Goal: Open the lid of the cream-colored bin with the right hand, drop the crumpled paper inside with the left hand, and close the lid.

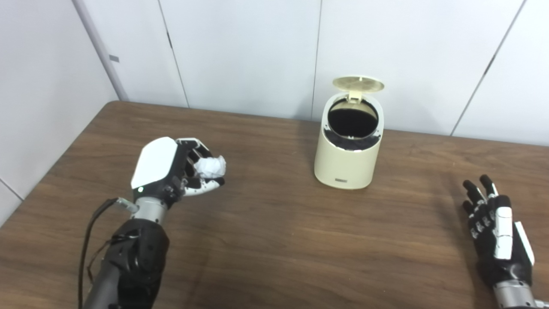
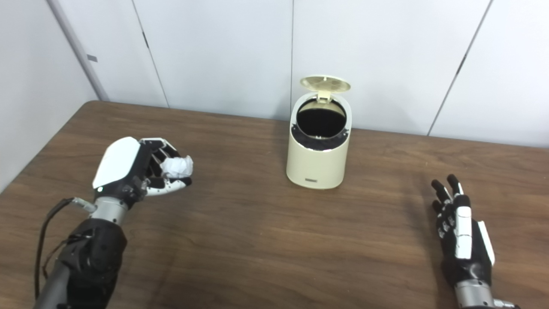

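Dark brown wood-grain table [image 1: 279,240] fills the lower two thirds of the frame, far edge running across the middle. Behind it, pale grey panelled wall [image 1: 240,51] across the top, split by thin dark vertical seams. Small grey tab [image 1: 114,58] on wall trim, upper left.

left robot hand [image 1: 171,169] curled, right robot hand [image 1: 493,225] spread

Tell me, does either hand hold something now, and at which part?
The left hand holds the crumpled paper, fingers wrapped around the wad's near side. The right hand is open and holds nothing.
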Robot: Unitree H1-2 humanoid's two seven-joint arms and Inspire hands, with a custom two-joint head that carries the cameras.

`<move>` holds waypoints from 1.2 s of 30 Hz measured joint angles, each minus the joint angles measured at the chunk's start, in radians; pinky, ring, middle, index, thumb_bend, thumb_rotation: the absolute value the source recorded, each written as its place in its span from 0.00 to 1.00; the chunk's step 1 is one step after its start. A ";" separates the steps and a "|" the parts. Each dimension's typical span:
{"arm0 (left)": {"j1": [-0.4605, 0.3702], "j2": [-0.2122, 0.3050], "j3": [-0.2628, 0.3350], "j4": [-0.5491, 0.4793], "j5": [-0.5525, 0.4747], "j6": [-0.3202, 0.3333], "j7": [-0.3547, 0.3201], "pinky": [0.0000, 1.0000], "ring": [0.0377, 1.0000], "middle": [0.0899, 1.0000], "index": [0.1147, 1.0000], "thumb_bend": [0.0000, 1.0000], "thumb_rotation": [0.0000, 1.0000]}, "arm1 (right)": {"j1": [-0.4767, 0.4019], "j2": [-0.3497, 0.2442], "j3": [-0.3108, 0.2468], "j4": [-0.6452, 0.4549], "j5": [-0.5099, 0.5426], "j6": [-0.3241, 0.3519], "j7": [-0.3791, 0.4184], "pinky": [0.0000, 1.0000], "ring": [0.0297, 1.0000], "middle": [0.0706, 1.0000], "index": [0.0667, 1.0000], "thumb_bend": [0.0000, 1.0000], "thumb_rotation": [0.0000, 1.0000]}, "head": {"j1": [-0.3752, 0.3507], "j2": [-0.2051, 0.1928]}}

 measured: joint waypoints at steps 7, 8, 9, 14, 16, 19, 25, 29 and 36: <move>-0.060 -0.032 -0.015 0.000 0.018 0.005 -0.020 0.37 0.36 0.43 0.44 0.50 0.00 | -0.009 0.024 0.002 0.000 -0.012 -0.001 -0.008 1.00 1.00 0.92 0.99 0.51 1.00 | -0.055 -0.011; -0.066 -0.036 -0.017 0.000 0.018 0.005 -0.020 0.37 0.36 0.43 0.44 0.50 0.00 | -0.009 0.026 0.002 0.000 -0.015 -0.001 -0.009 1.00 1.00 0.93 0.99 0.51 1.00 | -0.055 -0.011; -0.074 -0.041 -0.018 0.000 0.018 0.004 -0.020 0.36 0.35 0.42 0.44 0.50 0.00 | -0.009 0.027 0.002 0.000 -0.018 -0.001 -0.009 1.00 1.00 0.93 0.99 0.50 1.00 | -0.060 -0.011; -0.092 -0.056 -0.027 0.001 0.018 -0.003 -0.017 0.35 0.35 0.43 0.45 0.50 0.00 | -0.011 0.037 0.003 -0.001 -0.024 -0.002 -0.009 1.00 0.99 0.93 0.97 0.48 1.00 | -0.104 -0.023; -0.103 -0.062 -0.030 0.003 0.018 -0.003 -0.016 0.35 0.35 0.42 0.45 0.50 0.00 | -0.012 0.041 0.003 -0.001 -0.024 -0.002 -0.009 1.00 0.99 0.93 0.97 0.49 1.00 | -0.111 -0.026; -0.121 -0.066 -0.037 0.006 0.018 -0.005 -0.016 0.35 0.35 0.42 0.45 0.50 0.00 | -0.014 0.051 0.003 -0.001 -0.027 -0.003 -0.012 1.00 0.99 0.93 0.96 0.50 1.00 | -0.133 -0.034; -0.153 -0.079 -0.046 0.012 0.016 -0.017 -0.016 0.36 0.37 0.44 0.44 0.50 0.00 | -0.018 0.063 0.009 0.000 -0.042 -0.011 -0.021 1.00 0.98 0.93 0.95 0.51 1.00 | -0.157 -0.049; -0.167 -0.097 -0.057 0.021 0.011 -0.017 -0.017 0.36 0.36 0.42 0.45 0.50 0.00 | -0.019 0.067 0.017 0.000 -0.057 -0.013 -0.026 1.00 0.99 0.94 0.96 0.50 1.00 | -0.161 -0.055; -0.220 -0.113 -0.075 0.056 0.003 -0.033 -0.013 0.37 0.36 0.43 0.46 0.50 0.00 | -0.019 0.071 0.018 0.002 -0.057 -0.019 -0.028 1.00 0.99 0.93 0.95 0.53 1.00 | -0.164 -0.077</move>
